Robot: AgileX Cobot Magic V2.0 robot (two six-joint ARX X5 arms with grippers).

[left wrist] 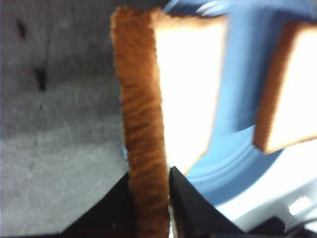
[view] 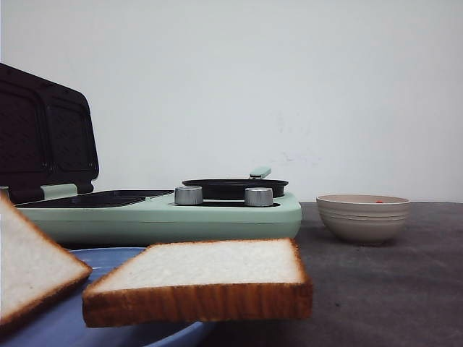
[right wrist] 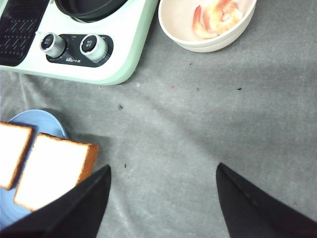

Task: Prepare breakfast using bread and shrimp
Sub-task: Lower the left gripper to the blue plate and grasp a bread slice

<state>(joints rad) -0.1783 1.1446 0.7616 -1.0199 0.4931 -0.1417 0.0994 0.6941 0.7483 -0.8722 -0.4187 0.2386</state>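
Currently your left gripper [left wrist: 151, 198] clamped on one bread slice [left wrist: 163, 104] over the blue plate's [left wrist: 237, 148] edge, second slice [left wrist: 292, 89] on plate, right gripper [right wrist: 163, 198] spread empty, shrimp [right wrist: 218, 17] in bowl [right wrist: 208, 42] beside the green cooker [view: 173, 213].

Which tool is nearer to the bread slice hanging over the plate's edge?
Left. The left tool is shut on that bread slice at its crust; the right tool hangs open over bare table beside it, not touching.
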